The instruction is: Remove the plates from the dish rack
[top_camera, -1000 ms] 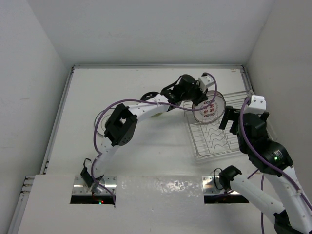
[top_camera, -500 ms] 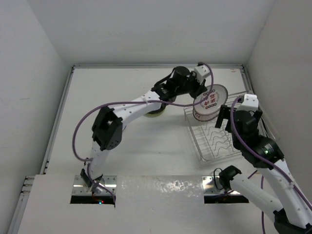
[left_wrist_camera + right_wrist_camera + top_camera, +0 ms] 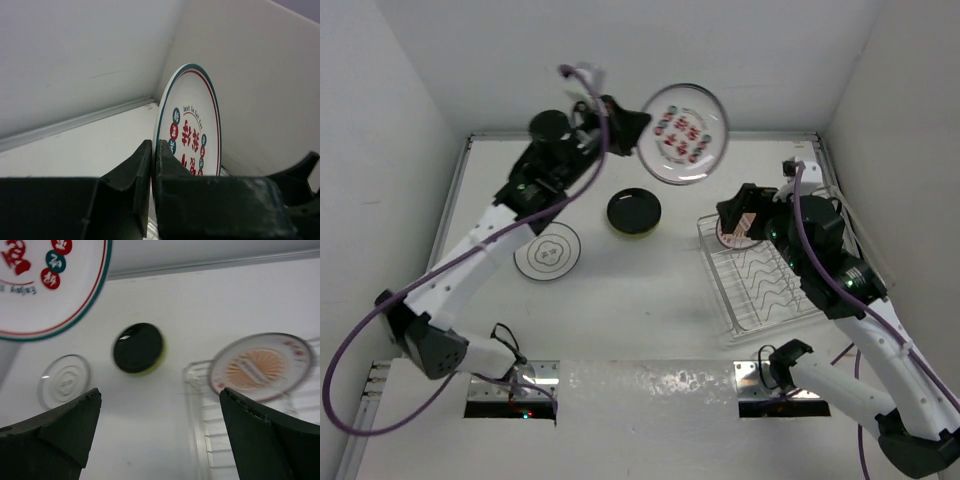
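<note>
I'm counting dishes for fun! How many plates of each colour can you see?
Red and teal spotted plate: 1
Dark plate with lime edge: 1
Grey-white dark-rimmed plate: 1
Orange-patterned plate: 1
Total: 4 plates

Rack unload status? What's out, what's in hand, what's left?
Done: a dark round plate with a lime-green edge and a white dark-rimmed plate lie on the table. In hand: the left fingers are shut on a white plate with red and teal medallions. Left: one white orange-patterned plate in the silver wire dish rack; open right fingers hover nearby.
</note>
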Tool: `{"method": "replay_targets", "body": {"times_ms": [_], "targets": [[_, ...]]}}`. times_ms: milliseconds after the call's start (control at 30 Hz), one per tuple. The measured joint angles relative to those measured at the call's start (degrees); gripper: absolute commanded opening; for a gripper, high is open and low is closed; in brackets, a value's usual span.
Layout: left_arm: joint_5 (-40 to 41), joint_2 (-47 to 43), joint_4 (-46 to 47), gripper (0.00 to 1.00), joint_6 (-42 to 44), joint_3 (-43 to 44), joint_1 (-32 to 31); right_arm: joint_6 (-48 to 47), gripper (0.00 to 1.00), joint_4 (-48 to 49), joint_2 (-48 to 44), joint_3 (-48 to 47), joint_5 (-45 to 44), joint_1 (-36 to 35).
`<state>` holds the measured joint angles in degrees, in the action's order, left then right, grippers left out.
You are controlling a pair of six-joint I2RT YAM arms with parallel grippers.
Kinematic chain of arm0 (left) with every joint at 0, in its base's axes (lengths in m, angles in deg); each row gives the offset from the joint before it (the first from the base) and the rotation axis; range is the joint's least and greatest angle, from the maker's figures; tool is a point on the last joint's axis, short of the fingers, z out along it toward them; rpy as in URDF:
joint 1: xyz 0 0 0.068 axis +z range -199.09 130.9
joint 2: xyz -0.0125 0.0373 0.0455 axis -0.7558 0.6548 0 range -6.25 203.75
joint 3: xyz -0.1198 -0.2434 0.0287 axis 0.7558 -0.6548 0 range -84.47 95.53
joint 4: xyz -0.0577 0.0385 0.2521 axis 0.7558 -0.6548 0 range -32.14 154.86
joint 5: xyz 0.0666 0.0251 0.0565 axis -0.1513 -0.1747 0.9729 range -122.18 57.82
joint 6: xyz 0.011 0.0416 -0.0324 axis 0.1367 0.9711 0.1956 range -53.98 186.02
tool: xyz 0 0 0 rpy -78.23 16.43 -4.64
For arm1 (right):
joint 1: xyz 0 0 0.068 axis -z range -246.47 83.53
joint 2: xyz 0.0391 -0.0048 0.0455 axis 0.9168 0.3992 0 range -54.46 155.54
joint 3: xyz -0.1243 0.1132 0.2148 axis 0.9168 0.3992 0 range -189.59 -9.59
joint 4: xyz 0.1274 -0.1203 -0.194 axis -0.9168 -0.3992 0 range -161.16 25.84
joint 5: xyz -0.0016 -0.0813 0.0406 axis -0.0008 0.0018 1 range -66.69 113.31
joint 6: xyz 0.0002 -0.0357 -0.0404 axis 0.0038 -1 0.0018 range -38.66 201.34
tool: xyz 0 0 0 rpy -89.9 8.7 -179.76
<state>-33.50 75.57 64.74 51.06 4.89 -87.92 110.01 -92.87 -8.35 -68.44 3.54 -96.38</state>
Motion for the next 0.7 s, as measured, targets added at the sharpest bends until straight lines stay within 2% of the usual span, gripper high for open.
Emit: {"method": "replay_targets", "body": {"times_ms": [100,167,233,333,533,567,700], "targets": [[0.24,-6.91,-1.97,0.0,-5.05,-5.51,8.04,2.93,0.99,6.54,1.2,1.7,11.02,0.07],[1.62,-11.52,-0.87,0.0,-7.65,-9.94,10.67,5.73,0.99,11.21,2.19,3.41,18.6,0.11],[1.73,-18.67,-1.53,0.0,-10.51,-17.16,10.73,9.46,0.99,16.02,3.56,4.9,25.11,0.11],[1.11,-26.05,-3.72,0.0,-13.09,-23.3,10.01,14.34,0.98,22.45,5.99,6.19,32.06,0.15],[1.79,-35.65,-8.22,0.0,-17.16,-27.82,9.94,23.76,0.94,36.96,11.52,9.73,41.92,0.26],[1.92,-36.52,-8.52,0.0,-17.62,-28.26,9.94,24.94,0.92,38.6,12.2,10.1,42.77,0.28],[1.2,-38.29,-8.92,0.0,-19.41,-30.71,9.94,28.57,0.7,44.22,14.4,10.6,44.96,0.31]]}}
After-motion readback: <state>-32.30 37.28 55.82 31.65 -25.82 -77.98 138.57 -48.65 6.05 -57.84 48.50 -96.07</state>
